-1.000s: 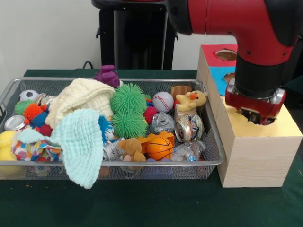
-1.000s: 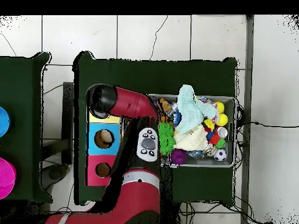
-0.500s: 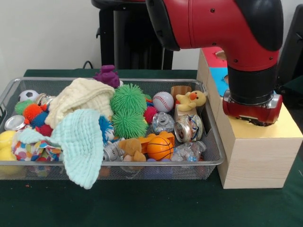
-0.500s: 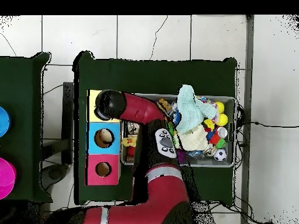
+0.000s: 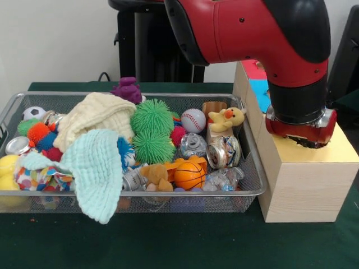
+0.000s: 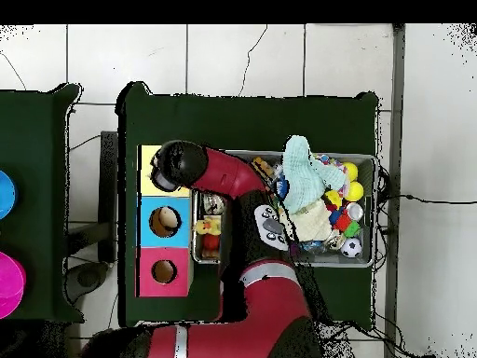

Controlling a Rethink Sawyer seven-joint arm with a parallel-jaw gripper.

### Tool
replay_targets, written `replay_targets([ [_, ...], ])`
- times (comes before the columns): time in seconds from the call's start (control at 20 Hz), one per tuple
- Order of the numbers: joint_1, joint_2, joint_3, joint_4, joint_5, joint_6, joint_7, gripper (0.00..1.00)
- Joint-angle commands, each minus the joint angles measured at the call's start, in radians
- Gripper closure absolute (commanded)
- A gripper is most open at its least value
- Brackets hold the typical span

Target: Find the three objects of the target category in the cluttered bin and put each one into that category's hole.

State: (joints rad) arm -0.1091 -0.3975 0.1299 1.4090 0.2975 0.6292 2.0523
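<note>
My arm is still over the yellow-topped box [image 5: 307, 168], hiding its hole. I cannot tell my pincer's state. One patterned cloth [image 5: 38, 178] waits in the wire tray's [image 5: 185, 194] left corner, so searching likely resumes.

Pale wall [image 5: 56, 39] behind — white tiled floor [image 6: 242, 56] below.
</note>
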Motion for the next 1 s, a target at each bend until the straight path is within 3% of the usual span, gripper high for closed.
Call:
replay_targets([
  [0.05, 0.111, 0.136, -0.149, -0.071, -0.051, 0.263, 0.286, 1.0],
  [0.15, 0.123, 0.122, -0.184, -0.103, -0.062, 0.349, 0.292, 1.0],
  [0.3, 0.133, 0.107, -0.226, -0.145, -0.073, 0.388, 0.263, 1.0],
  [0.4, 0.147, 0.101, -0.265, -0.189, -0.09, 0.367, 0.239, 1.0],
  [0.65, 0.162, 0.068, -0.296, -0.196, -0.106, 0.17, 0.181, 1.0],
  [1.0, 0.158, 0.015, -0.299, -0.248, -0.108, 0.206, 0.144, 1.0],
])
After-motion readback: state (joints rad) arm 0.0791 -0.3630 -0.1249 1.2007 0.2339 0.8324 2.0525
